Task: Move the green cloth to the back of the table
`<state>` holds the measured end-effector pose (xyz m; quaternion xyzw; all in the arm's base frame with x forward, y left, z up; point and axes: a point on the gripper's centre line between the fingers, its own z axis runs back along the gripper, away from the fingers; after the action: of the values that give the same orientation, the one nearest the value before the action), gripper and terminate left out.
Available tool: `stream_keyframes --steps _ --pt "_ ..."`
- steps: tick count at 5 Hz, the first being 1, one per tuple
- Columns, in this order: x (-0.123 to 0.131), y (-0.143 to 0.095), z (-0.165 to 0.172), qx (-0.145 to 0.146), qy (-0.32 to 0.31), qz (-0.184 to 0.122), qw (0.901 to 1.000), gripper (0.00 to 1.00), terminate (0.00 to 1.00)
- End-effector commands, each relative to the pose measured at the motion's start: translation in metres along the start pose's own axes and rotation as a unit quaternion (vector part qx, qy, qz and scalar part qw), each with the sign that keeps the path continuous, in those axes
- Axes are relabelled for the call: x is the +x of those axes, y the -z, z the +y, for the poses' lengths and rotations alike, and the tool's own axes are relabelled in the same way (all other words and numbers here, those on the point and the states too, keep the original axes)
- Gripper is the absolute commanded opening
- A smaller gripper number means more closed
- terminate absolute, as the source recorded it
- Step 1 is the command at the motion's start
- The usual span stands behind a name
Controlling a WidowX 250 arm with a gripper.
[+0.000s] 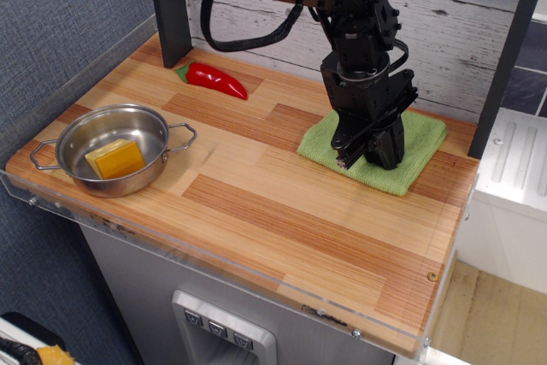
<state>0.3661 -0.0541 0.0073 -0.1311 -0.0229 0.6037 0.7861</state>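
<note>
The green cloth [323, 143] lies flat at the back right of the wooden table [282, 215], close to the white plank wall. My black gripper [367, 158] stands upright on the middle of the cloth with its fingers close together, pinching the fabric. The gripper hides the middle of the cloth. The cloth's right edge is near the table's right rim.
A steel pot [102, 130] holding a yellow block [115, 160] sits at the front left. A red pepper [215, 79] lies at the back left beside a dark post [171, 6]. A clear plastic rim [214, 262] runs along the front edge.
</note>
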Motion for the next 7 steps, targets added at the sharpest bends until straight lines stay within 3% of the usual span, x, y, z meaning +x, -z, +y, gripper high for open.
stream_keyframes --steps 1,2,5,7 --pt "0.019 -0.017 -0.003 0.012 -0.017 0.004 0.9998 0.00 0.00" --pt "0.021 -0.032 -0.003 -0.009 -0.016 0.031 0.9994 1.00 0.00" --pt "0.005 -0.079 -0.029 -0.085 0.026 -0.004 0.9960 1.00 0.00" --pt "0.007 -0.084 -0.019 -0.055 0.044 -0.022 0.9973 1.00 0.00"
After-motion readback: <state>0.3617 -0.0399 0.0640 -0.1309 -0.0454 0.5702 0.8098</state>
